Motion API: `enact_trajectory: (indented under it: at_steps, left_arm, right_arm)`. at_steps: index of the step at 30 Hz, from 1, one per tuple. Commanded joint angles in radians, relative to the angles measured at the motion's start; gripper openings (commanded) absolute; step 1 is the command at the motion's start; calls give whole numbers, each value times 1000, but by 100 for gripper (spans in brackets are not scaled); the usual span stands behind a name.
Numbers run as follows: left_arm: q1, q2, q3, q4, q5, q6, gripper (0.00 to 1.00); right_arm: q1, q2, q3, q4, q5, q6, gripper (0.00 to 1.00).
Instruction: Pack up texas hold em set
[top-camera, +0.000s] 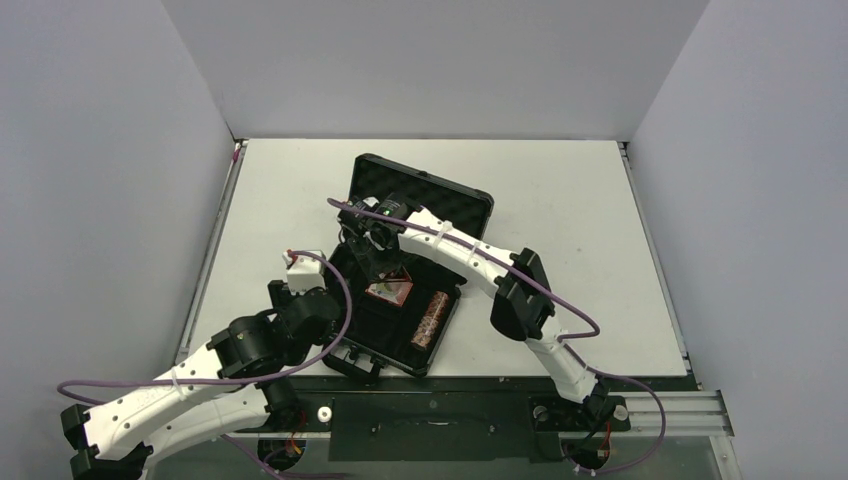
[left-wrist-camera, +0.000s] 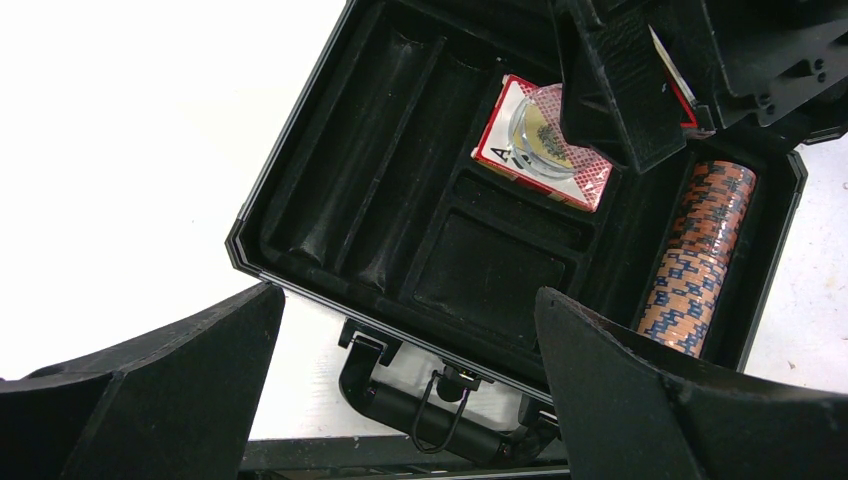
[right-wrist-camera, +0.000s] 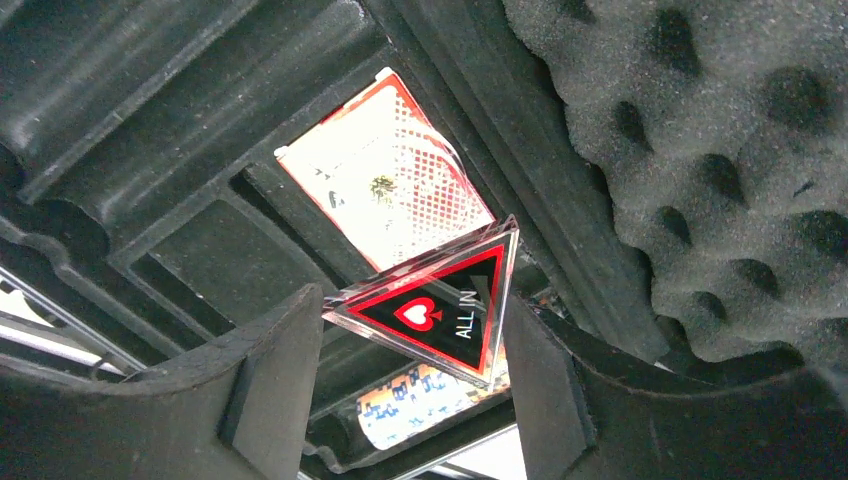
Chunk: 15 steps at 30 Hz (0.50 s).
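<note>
Right jaws are part closed and pinch the small red-black triangle (right-wrist-camera: 430, 315) between the two fingers. "ALL IN" is printed on its face. The triangle hangs tilted in the air over the tray of the open case (left-wrist-camera: 480, 275); I cannot tell if it touches anything below.

Below it in the case, the pink card box (right-wrist-camera: 385, 185) sits in a middle pocket with a clear round disc (left-wrist-camera: 540, 135) lying on it. One chip roll (left-wrist-camera: 700, 250) lies in the slot at the case's right side. The egg-crate foam lid (right-wrist-camera: 700, 150) stands open at the case's far side.

Left jaws are spread wide with nothing in them, hanging just off the case's near edge, by the handle (left-wrist-camera: 440, 415).

The case lies on a white surface (top-camera: 580, 220), handle end toward the near rim. Plain grey walls (top-camera: 430, 60) stand behind the case and to both sides.
</note>
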Motion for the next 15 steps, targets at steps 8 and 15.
enact_trajectory:
  at_steps: [8,15]
  left_arm:
    - [-2,12,30,10,-4,-1,96]
    - [-3,28,31,13,3,3,96]
  right_arm:
    - [15,-21,-19,72,-24,-164,32]
    - [26,0,-26,91,-34,-170,32]
